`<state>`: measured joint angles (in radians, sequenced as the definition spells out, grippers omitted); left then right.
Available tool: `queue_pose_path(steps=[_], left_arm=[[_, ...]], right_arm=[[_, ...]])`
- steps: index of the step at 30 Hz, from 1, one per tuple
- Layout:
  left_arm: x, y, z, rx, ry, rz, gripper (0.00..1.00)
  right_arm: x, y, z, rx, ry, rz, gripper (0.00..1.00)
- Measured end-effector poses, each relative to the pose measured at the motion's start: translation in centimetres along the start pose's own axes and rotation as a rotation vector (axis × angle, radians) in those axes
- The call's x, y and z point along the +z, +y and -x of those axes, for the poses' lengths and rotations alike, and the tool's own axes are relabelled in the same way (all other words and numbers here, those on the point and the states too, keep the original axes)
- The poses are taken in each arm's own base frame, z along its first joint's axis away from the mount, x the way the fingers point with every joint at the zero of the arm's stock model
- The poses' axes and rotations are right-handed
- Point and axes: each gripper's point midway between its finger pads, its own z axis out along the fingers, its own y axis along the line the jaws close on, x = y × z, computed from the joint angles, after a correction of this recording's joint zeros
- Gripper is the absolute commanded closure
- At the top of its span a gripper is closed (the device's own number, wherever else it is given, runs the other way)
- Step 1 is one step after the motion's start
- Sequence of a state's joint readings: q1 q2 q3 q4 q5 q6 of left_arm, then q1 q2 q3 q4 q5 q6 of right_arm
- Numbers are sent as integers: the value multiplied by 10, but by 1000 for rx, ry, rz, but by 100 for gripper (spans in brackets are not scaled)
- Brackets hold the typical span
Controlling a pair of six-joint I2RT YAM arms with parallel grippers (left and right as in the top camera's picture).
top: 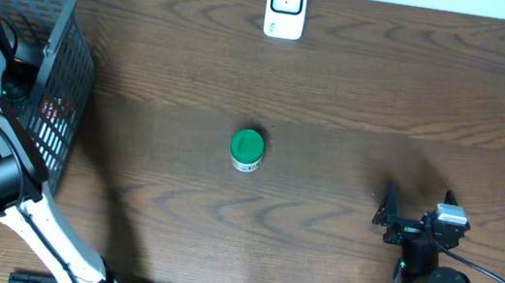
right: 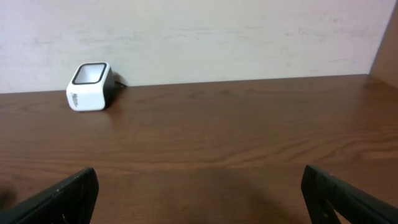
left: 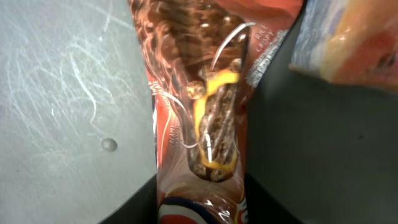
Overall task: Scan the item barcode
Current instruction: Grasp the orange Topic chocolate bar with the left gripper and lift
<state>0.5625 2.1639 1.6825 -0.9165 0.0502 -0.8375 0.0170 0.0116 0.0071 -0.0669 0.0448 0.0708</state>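
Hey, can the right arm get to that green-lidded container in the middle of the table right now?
Probably yes. The right end effector is open and empty, and only bare table lies between it and the green-lidded container.

Snack packet [left: 205, 124] cropped top and bottom

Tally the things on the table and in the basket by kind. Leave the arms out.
grey basket: 1
white scanner: 1
green-lidded jar: 1
snack packets in the basket, as far as the left wrist view shows: 2, the red-brown packet and the orange packet
Total: 5
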Motion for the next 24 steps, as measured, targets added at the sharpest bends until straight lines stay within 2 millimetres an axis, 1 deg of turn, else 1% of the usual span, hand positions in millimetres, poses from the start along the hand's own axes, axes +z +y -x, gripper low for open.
queue_pose_path(steps=[3, 6, 8, 10, 14, 16, 17, 18, 20, 21, 23, 24], left_arm=[[-2, 1, -3, 2, 27, -8, 72], [-9, 1, -3, -6, 49, -38, 72], [-29, 0, 3, -17, 38, -89, 72], [-60, 0, 11, -32, 5, -156, 72], [-143, 9, 24, -64, -102, -315, 72], [-187, 14, 24, -67, -150, -415, 72], [-207, 14, 20, -61, -162, -468, 72], [-225, 13, 14, -48, -165, -521, 72], [-255, 10, -3, -9, -149, -623, 72], [-272, 6, -17, 23, -124, -688, 72], [-296, -1, -42, 85, -74, -788, 72], [-308, -5, -58, 127, -41, -840, 72]], right_arm=[[0, 0, 0, 0, 1, 0, 1], [0, 0, 0, 0, 1, 0, 1], [0, 0, 0, 0, 1, 0, 1], [0, 0, 0, 0, 0, 0, 1], [0, 0, 0, 0, 0, 0, 1], [0, 0, 0, 0, 0, 0, 1], [0, 0, 0, 0, 0, 0, 1], [0, 0, 0, 0, 0, 0, 1], [0, 0, 0, 0, 0, 0, 1], [0, 0, 0, 0, 0, 0, 1], [0, 0, 0, 0, 1, 0, 1], [0, 0, 0, 0, 1, 0, 1]])
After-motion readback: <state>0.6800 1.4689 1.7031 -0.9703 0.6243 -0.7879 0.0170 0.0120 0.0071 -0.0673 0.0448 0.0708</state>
